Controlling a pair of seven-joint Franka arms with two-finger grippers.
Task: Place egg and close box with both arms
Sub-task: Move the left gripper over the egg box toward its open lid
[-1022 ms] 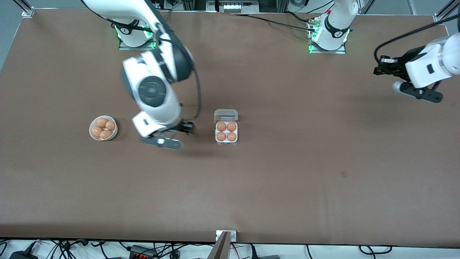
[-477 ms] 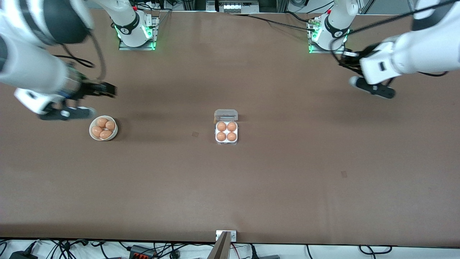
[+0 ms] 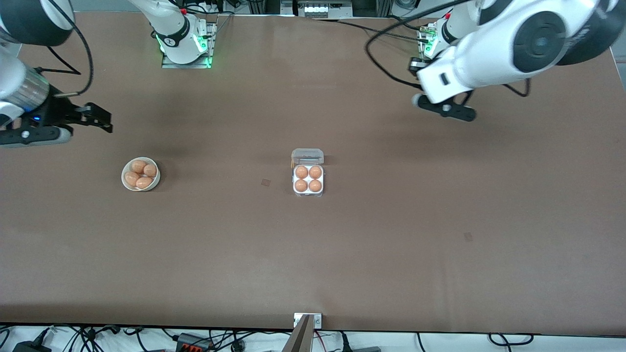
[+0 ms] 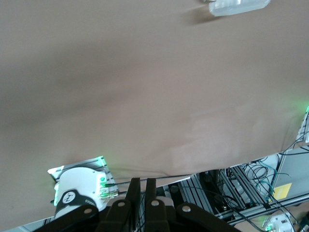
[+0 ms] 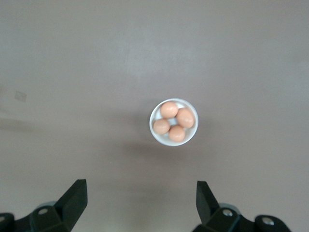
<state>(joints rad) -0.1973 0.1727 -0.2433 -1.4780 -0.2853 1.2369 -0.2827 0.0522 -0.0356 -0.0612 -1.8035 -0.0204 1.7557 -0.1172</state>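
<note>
The box (image 3: 308, 179) sits mid-table with its clear lid (image 3: 307, 156) standing open. Orange-brown eggs (image 3: 301, 172) fill every cell. My right gripper (image 3: 100, 120) hangs open and empty over the table at the right arm's end, close to the white bowl (image 3: 123, 181). In the right wrist view its fingers (image 5: 77, 198) stand wide apart with that bowl (image 5: 153, 129) below them. My left gripper (image 3: 414, 64) is up in the air by the left arm's base. Its fingers (image 4: 134, 193) are shut together on nothing, and the box (image 4: 239, 6) shows at that view's edge.
The bowl holds several more eggs (image 3: 139, 166). The two arm bases (image 3: 185, 46) (image 3: 446, 54) stand at the table's edge farthest from the front camera. A metal bracket (image 3: 307, 320) sits at the nearest edge. Cables run off the table past the bases.
My right arm has swung from beside the box out past the bowl to its end of the table. My left arm has moved in from the table's end toward its base. The box is unchanged.
</note>
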